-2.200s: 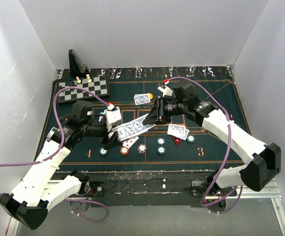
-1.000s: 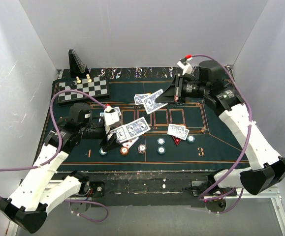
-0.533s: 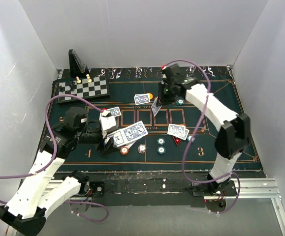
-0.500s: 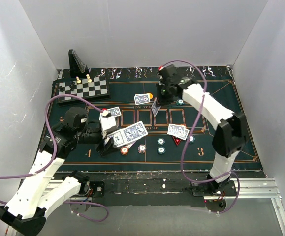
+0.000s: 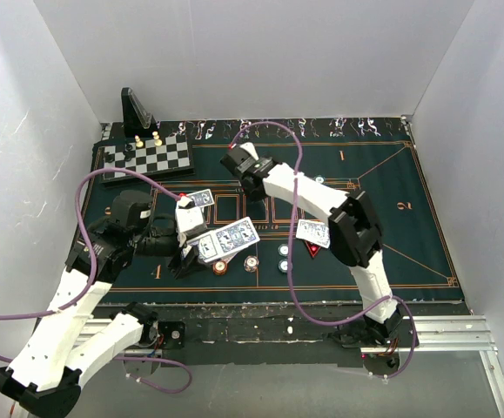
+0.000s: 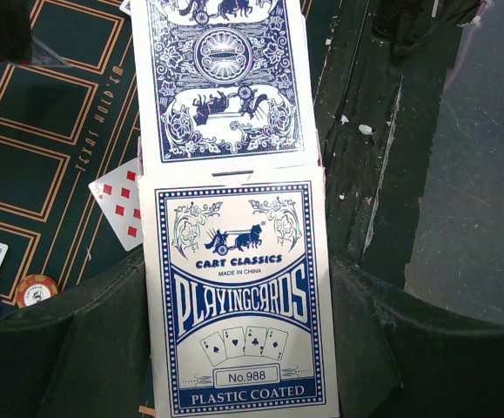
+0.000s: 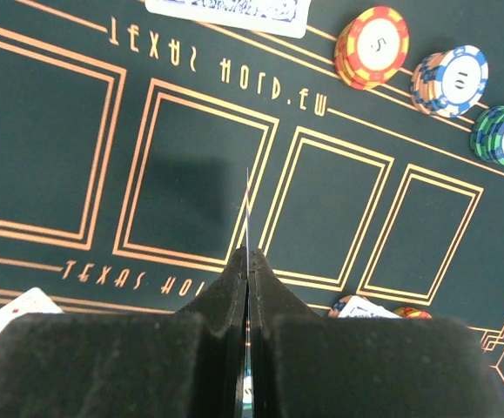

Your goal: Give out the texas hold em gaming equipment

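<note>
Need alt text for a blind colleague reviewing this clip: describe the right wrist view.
The right end effector, closed, pinches a single playing card seen edge-on above a dark green Texas Hold'em mat with orange-outlined card boxes. Three chip stacks, orange-yellow, blue-white and green-blue, sit at upper right, and a blue-backed card lies at the top edge.

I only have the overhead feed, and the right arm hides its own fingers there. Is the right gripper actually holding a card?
Observer: Yes. The right gripper is shut on one card, seen edge-on in its wrist view.
Operator: Okay, and what is the left one gripping?
Observer: The left gripper is holding a card box printed Cart Classics, with a blue-backed card sticking out of its top.
</note>
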`<move>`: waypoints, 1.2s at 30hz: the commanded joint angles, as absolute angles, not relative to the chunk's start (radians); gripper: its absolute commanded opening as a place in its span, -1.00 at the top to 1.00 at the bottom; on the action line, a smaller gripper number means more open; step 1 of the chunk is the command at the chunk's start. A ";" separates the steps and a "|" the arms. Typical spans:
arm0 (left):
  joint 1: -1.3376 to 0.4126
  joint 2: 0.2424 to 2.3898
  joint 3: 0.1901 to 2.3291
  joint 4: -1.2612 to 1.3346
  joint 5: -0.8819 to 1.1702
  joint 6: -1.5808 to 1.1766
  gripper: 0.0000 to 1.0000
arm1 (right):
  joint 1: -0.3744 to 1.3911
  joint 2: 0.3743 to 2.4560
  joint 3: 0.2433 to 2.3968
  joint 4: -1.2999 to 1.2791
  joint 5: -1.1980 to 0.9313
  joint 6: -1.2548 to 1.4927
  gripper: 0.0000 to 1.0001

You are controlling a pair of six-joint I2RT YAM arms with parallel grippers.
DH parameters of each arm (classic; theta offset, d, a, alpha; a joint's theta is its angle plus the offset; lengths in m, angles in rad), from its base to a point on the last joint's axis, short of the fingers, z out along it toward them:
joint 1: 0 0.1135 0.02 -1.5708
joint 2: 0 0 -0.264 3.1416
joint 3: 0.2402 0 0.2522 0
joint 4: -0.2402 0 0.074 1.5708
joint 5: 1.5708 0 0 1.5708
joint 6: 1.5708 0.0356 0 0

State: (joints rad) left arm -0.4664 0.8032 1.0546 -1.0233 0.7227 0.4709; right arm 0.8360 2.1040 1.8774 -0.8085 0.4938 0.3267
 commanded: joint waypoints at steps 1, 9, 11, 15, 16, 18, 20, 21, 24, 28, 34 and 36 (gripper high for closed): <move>-0.462 0.784 1.097 -1.040 0.750 0.483 1.00 | 0.879 2.177 1.945 -0.821 0.650 0.302 0.97; -0.462 0.787 1.103 -1.054 0.756 0.488 1.00 | 0.965 2.270 2.011 -0.828 0.637 0.314 0.97; -0.462 0.790 1.104 -1.055 0.756 0.491 1.00 | 0.988 2.287 2.023 -0.833 0.624 0.324 0.97; -0.462 0.785 1.103 -1.054 0.752 0.492 1.00 | 1.015 2.310 2.020 -0.827 0.580 0.347 0.97; -0.462 0.785 1.103 -1.054 0.750 0.491 1.00 | 1.020 2.316 2.020 -0.828 0.572 0.351 0.97; -0.462 0.787 1.103 -1.054 0.750 0.491 1.00 | 1.023 2.325 2.017 -0.831 0.540 0.362 0.97; -0.462 0.784 1.103 -1.054 0.749 0.492 1.00 | 1.026 2.322 1.999 -0.824 0.493 0.371 0.85; -0.462 0.784 1.103 -1.055 0.747 0.492 1.00 | 1.026 2.315 1.981 -0.810 0.462 0.379 0.79; -0.462 0.781 1.101 -1.054 0.746 0.492 1.00 | 1.026 2.286 1.916 -0.756 0.352 0.391 0.60; -0.462 0.778 1.095 -1.049 0.749 0.492 1.00 | 1.023 2.263 1.873 -0.718 0.253 0.397 0.14; -0.462 0.778 1.103 -1.049 0.747 0.492 1.00 | 0.996 2.241 1.870 -0.721 0.173 0.408 -0.11; -0.462 0.776 1.103 -1.054 0.744 0.497 1.00 | 0.980 2.212 1.853 -0.703 0.160 0.407 -0.12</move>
